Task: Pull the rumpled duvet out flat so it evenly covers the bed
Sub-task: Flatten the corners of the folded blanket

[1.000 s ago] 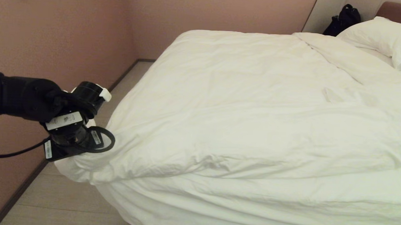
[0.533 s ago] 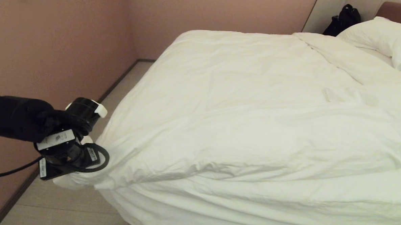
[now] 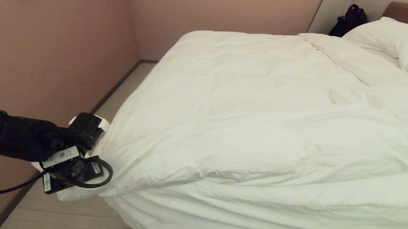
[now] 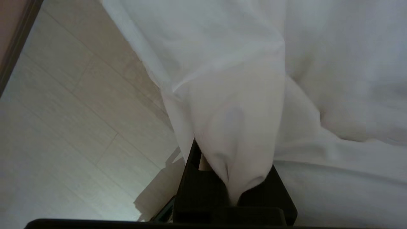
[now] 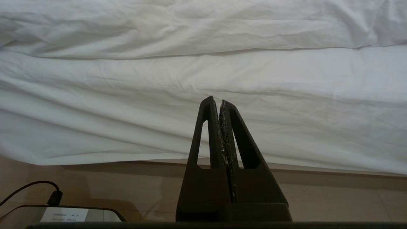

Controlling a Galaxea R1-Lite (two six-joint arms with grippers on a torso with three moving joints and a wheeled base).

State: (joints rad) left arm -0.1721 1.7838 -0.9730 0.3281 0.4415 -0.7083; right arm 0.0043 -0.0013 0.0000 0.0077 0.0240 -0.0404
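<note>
The white duvet [image 3: 259, 106] lies spread over most of the bed [image 3: 406, 13], creased, with a long fold across its near part. My left gripper [image 3: 73, 174] hangs off the bed's near left corner, low above the floor, shut on the duvet corner [image 3: 83, 192]. In the left wrist view a bunch of duvet fabric [image 4: 235, 127] runs down between the black fingers [image 4: 197, 187], and the left gripper [image 4: 233, 162] is only partly covered by it. My right gripper [image 5: 217, 100] is shut and empty, facing the duvet [image 5: 203, 79] that hangs over the bed's side.
A pink wall [image 3: 55, 46] runs close along the left, leaving a narrow strip of pale wood floor [image 3: 65, 211]. Pillows [image 3: 396, 40] lie at the head end, with a black bag [image 3: 349, 19] behind them. The bed's dark base edge [image 5: 302, 168] shows above the floor.
My left gripper has moved down and towards the near side, carrying the duvet corner lower over the bed's corner. The right arm has kept still.
</note>
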